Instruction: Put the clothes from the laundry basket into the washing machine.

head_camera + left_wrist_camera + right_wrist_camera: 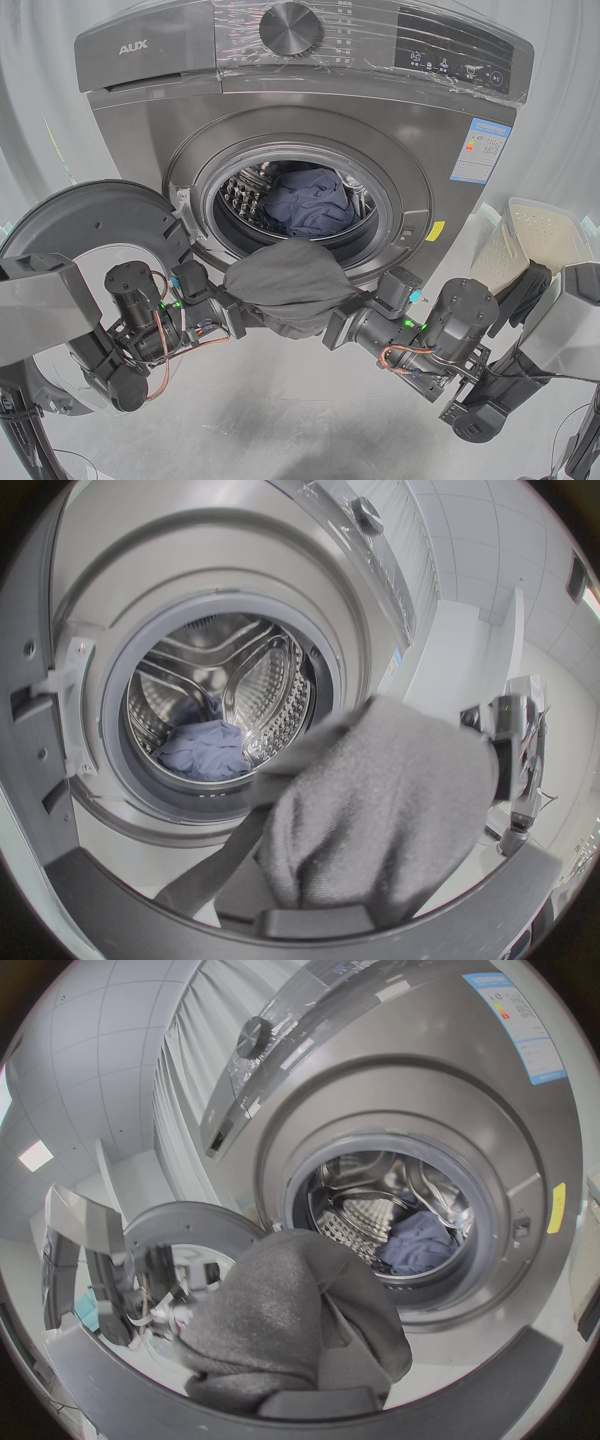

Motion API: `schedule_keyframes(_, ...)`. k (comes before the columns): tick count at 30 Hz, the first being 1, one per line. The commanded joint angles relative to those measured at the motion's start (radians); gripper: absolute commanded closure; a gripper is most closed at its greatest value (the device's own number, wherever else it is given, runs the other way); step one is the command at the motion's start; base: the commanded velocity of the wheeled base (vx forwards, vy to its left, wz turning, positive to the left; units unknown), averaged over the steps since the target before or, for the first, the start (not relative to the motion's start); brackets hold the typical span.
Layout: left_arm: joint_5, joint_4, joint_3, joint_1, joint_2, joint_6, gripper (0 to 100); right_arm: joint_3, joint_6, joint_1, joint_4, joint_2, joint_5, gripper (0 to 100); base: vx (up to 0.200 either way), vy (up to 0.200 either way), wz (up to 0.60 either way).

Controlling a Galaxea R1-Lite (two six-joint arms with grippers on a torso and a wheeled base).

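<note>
The front-loading washing machine stands with its round door swung wide open to the robot's left, and I can see straight into the steel drum. A blue garment already lies crumpled inside, towards the back and bottom of the drum. In front of the opening, just below its lower rim, the two arms hold a dark grey garment up between them as a rounded bundle, off the floor and still outside the drum. The left claw comes in from the door side and the right claw from the opposite side, both ends buried under the cloth. In each wrist view the grey fabric is wadded thickly between the claw's two fingers, so each claw looks clamped on the bundle rather than standing loose. The top of the bundle reaches about to the edge of the door seal, and a fold sags beneath the arms. On the robot's right, beside the machine's front corner, stands the pale perforated laundry basket, with another dark piece of clothing hanging over its near rim. On the machine's top panel sits a round control dial under clear film; a blue label is stuck on the upper right of the front, and a small yellow sticker sits beside the door latch.
</note>
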Motion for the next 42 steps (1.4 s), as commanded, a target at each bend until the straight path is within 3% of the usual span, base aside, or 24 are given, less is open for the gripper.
schedule_keyframes(1,-0.001,0.0,0.0,0.001,-0.062,-0.012,100,0.048,0.002,-0.039,-0.001,0.04,-0.004,100,0.0,0.0,0.0)
schedule_keyframes(16,0.001,0.0,0.004,-0.008,-0.068,-0.01,100,-0.062,-0.014,-0.027,-0.013,0.125,0.008,100,0.0,0.0,0.0)
schedule_keyframes(17,0.001,0.0,0.004,-0.008,-0.068,-0.01,100,-0.061,-0.015,-0.027,-0.013,0.125,0.008,0,0.0,0.0,0.0)
schedule_keyframes(21,0.003,-0.002,0.0,-0.007,-0.068,-0.012,100,-0.048,-0.012,-0.024,-0.013,0.118,0.01,0,0.0,0.0,0.0)
schedule_keyframes(25,0.004,-0.002,0.003,0.0,-0.082,-0.012,100,0.13,-0.026,-0.027,-0.012,0.04,0.042,0,0.0,0.0,0.0)
schedule_keyframes(30,0.004,0.0,0.015,0.0,-0.108,-0.015,100,0.38,-0.078,-0.019,-0.012,-0.075,0.183,0,0.0,0.0,0.0)
schedule_keyframes(32,0.004,0.0,0.026,-0.002,-0.113,-0.015,100,0.417,-0.078,-0.01,-0.013,-0.107,0.195,0,0.0,0.0,0.0)
schedule_keyframes(39,0.004,0.0,0.066,0.001,-0.143,-0.016,100,0.427,-0.081,-0.038,-0.013,-0.173,0.208,0,0.0,0.0,0.0)
schedule_keyframes(42,0.022,0.0,0.101,0.001,-0.171,-0.013,100,0.366,-0.078,-0.111,-0.013,-0.162,0.192,0,0.0,0.0,0.0)
